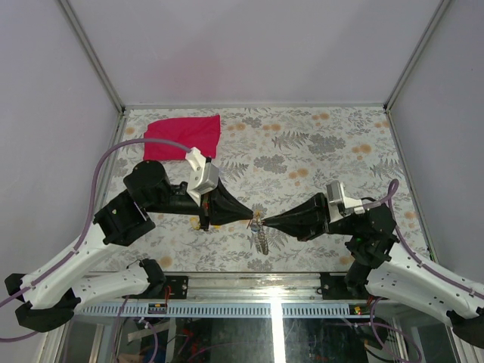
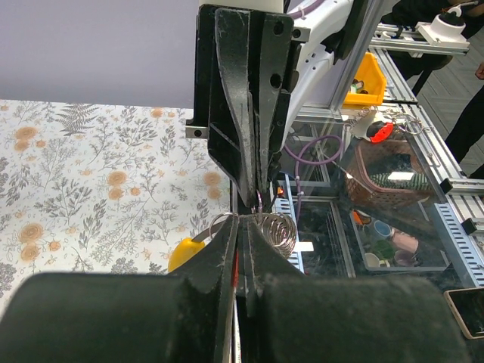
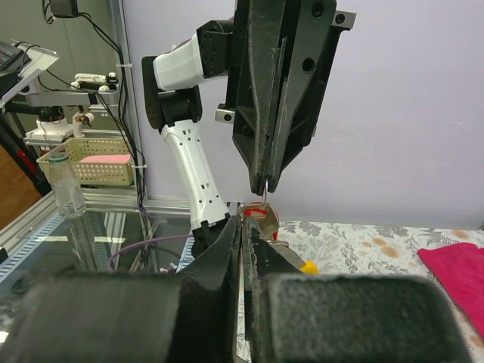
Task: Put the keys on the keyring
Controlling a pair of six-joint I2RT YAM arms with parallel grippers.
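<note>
At the table centre, from above, the left claw and right claw meet tip to tip. Both are clamped shut on the keyring, its chain hanging toward 6 o'clock. Left wrist: a yellow key peeks out at 8 o'clock, half hidden. Right wrist: a red key, seemingly on the ring, sits mostly hidden behind the tips.

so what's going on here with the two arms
The arms are working on the keyring. The left gripper and right gripper are both shut and meet tip to tip above the middle of the table, pinching the ring between them. Its chain hangs below. A yellow key head shows beside the tips, but it's unclear whether that key is on the ring.
</note>
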